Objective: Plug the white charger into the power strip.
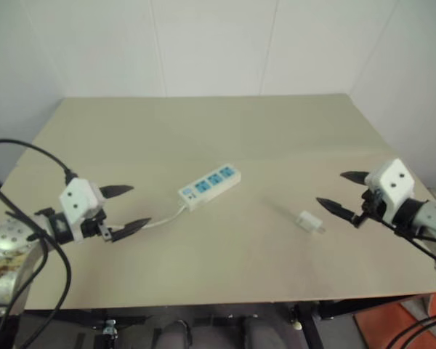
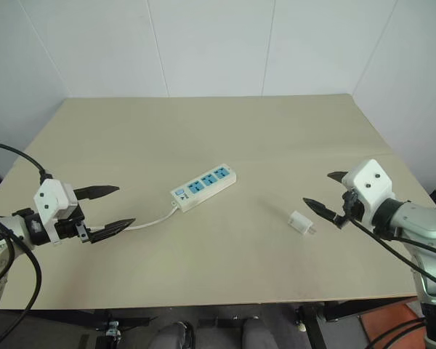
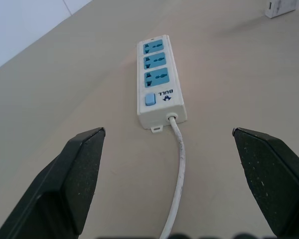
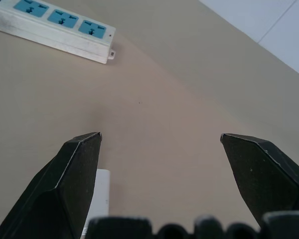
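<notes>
— Where do the task's things lie?
— The power strip (image 1: 210, 187) lies flat and slanted near the middle of the beige surface (image 1: 203, 131), its three blue outlets facing up, its thin white cord (image 1: 165, 218) trailing toward the left gripper (image 1: 126, 209). The white charger (image 1: 309, 222) lies apart from it, on the right.

— And the grippers?
— Both hover above the surface with fingers spread wide, holding nothing. The right gripper (image 1: 343, 193) hangs just beside the charger, not touching it.
</notes>
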Controlling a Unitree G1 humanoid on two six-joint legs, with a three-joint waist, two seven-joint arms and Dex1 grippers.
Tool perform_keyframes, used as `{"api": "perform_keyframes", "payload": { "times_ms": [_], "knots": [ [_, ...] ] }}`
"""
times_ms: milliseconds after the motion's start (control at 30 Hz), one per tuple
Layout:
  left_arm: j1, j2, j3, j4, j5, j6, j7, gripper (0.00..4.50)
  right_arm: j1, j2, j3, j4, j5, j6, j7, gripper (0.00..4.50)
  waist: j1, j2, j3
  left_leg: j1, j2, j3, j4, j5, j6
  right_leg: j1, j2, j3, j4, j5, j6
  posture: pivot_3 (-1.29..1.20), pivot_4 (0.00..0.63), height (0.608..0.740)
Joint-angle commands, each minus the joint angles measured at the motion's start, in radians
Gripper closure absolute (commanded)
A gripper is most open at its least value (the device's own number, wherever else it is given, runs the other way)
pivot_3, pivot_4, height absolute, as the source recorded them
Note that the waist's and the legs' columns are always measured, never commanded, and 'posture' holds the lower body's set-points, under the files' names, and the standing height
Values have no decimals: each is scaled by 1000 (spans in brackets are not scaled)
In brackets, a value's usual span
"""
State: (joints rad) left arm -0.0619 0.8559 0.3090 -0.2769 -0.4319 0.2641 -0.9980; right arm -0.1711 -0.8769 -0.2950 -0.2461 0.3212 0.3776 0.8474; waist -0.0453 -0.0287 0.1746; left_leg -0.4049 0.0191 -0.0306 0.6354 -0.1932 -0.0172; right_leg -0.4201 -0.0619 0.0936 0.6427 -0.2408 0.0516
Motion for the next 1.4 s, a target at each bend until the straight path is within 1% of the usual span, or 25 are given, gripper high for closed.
{"api": "perform_keyframes", "payload": {
  "times_ms": [33,200,433,633,700,833,933,1033,1200,1300,1400],
  "knots": [
    [6,8,22,-10,-4,-22,-5,49,13,-27,-48,-32,28,-3,24,0,0,0,0,0,0,0,0,0,0,0,0,0,0,0,0,0,150,740],
    [1,7,21,-8,-8,-26,-10,49,27,-42,-49,-40,45,1,50,0,-1,0,0,0,0,0,1,0,0,0,0,0,0,0,0,0,150,740],
    [6,5,14,13,7,-35,-11,49,28,-45,-47,-39,35,-8,49,0,0,0,0,0,0,0,2,0,0,0,0,0,1,0,1,0,150,740],
    [-38,-26,-49,73,38,-52,7,49,25,-42,-41,-42,33,-10,47,0,1,0,0,0,0,0,2,0,0,1,0,0,1,0,1,0,150,740],
    [-78,-44,-88,115,66,-55,20,49,23,-41,-39,-43,32,-10,44,0,2,0,0,0,0,0,3,0,0,1,0,0,2,1,1,0,150,740],
    [-180,-66,-198,253,178,-72,51,49,21,-38,-37,-50,31,-8,38,0,4,0,0,0,-1,0,6,0,0,1,0,0,3,1,2,0,150,740],
    [-264,-110,-271,360,214,-59,46,49,23,-34,-37,-58,31,-4,32,0,3,0,0,0,-1,0,7,0,0,2,0,1,3,2,3,0,150,740],
    [-350,-183,-338,474,243,-48,47,49,26,-30,-38,-65,31,-3,25,0,3,-1,0,-1,-1,0,8,0,0,2,0,1,2,2,3,0,150,740],
    [-442,-266,-392,593,286,-96,48,49,40,-27,-52,-88,37,5,10,0,1,-1,0,-2,-1,0,8,0,0,1,0,1,3,4,2,0,150,740],
    [-480,-296,-405,642,301,-118,50,49,59,-26,-65,-105,41,10,4,0,2,-1,-1,-2,-2,0,8,0,0,1,0,1,3,5,-1,0,150,740],
    [-517,-316,-412,707,324,-152,59,49,72,-24,-74,-120,42,16,-5,0,1,-1,-1,-2,-2,0,8,0,0,1,0,2,3,6,0,0,150,740]
  ]
}}
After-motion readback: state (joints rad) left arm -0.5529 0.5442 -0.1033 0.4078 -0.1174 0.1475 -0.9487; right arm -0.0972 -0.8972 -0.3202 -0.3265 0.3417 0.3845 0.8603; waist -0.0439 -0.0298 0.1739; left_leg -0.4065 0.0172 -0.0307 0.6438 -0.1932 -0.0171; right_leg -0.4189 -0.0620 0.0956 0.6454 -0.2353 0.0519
